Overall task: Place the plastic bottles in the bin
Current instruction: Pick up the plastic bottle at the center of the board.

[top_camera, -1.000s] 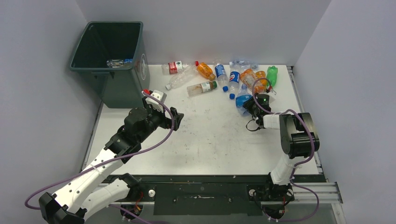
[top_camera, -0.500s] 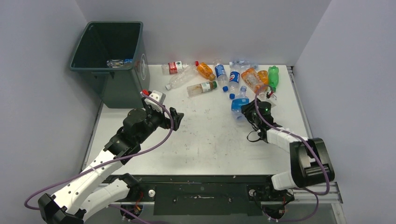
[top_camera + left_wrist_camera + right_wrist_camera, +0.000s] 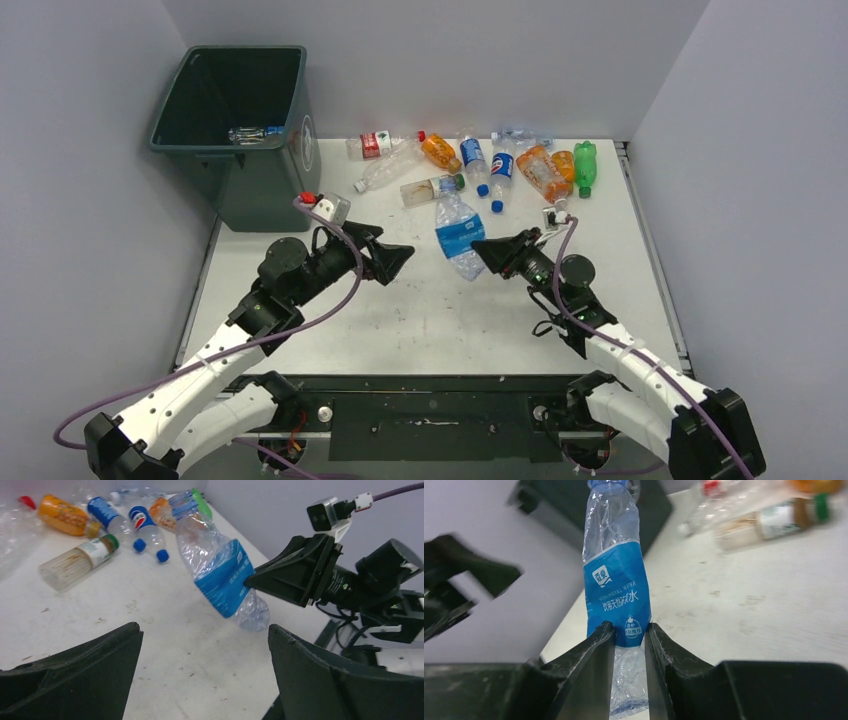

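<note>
One blue-label bottle (image 3: 457,233) is pinched in my right gripper (image 3: 480,249), while my left gripper (image 3: 397,259) is spread wide.

From above, I hold that bottle over the middle of the table (image 3: 440,320), between my two grippers, which face each other. The bin (image 3: 226,150) stands at the far left corner with a lone bottle (image 3: 255,133) lying inside, and the other bottles (image 3: 500,165) lie in a loose row along the far edge. My left wrist view shows both left fingers far apart, with the crumpled clear bottle tilted beyond them and my right jaws clamped on the lower edge of its label. My right wrist view shows my two fingers pressed onto the bottom of the label. The cap end points away from me, and the bin is behind it.
</note>
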Robot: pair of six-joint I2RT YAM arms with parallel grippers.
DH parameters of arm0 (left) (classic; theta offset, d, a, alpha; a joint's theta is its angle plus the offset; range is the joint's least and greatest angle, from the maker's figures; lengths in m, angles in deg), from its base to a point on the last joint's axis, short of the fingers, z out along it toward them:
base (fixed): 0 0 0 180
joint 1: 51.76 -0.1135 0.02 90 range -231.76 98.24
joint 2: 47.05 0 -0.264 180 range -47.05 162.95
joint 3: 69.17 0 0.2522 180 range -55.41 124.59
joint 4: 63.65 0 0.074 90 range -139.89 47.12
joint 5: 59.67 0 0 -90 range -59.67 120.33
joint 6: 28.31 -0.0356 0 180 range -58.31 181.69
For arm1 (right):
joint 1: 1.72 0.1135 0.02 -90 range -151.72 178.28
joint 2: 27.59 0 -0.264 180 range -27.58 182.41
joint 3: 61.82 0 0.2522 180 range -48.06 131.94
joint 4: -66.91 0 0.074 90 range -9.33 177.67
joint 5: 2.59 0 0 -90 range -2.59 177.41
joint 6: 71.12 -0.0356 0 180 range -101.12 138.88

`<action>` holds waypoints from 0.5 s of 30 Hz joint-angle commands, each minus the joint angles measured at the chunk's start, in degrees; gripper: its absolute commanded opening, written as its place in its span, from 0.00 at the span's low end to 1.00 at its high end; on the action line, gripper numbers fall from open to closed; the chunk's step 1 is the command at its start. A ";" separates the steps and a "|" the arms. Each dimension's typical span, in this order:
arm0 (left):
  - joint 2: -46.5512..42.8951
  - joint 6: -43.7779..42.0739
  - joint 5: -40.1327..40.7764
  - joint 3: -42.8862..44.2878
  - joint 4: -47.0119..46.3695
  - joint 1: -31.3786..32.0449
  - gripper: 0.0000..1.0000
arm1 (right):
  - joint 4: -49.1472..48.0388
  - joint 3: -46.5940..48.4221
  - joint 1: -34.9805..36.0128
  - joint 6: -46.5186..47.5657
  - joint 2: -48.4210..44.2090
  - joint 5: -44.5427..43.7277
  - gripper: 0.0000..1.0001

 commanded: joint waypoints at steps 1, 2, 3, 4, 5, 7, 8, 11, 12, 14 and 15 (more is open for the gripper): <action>2.54 12.13 -10.60 1.45 -12.84 -0.16 0.96 | -7.98 -0.21 7.63 5.77 -6.47 7.44 0.13; 3.27 13.80 -11.32 1.03 -14.67 -0.22 0.96 | -8.08 -0.40 9.40 6.26 -7.14 6.35 0.13; 3.94 15.00 -11.54 0.52 -16.39 -0.23 0.96 | -8.86 -0.81 10.84 6.36 -7.58 5.63 0.13; 4.53 15.93 -11.44 0.02 -17.78 -0.23 0.96 | -10.13 -1.26 12.10 6.16 -7.84 4.94 0.13; 4.98 16.56 -10.98 -0.57 -18.53 -0.23 0.96 | -11.38 -1.86 12.93 5.63 -7.95 4.14 0.13; 5.53 17.45 -10.07 -1.48 -19.31 -0.28 0.96 | -14.96 -3.11 14.01 4.16 -7.73 3.28 0.13; 5.57 18.12 -10.11 -2.13 -20.10 -0.30 0.96 | -16.51 -3.63 14.18 3.31 -7.47 3.09 0.13; 5.57 19.70 -11.43 -4.02 -24.01 -0.23 0.96 | -20.70 -4.65 14.64 1.29 -6.34 3.05 0.13; 5.70 20.07 -12.20 -4.31 -25.02 -0.23 0.96 | -21.84 -4.76 14.77 0.70 -6.00 3.24 0.13; 6.55 20.77 -13.51 -4.54 -26.17 -0.23 0.97 | -24.77 -4.77 15.08 -0.54 -5.01 3.80 0.13; 7.14 21.12 -13.81 -4.57 -26.59 -0.23 0.99 | -25.95 -4.77 15.20 -1.19 -4.62 4.03 0.13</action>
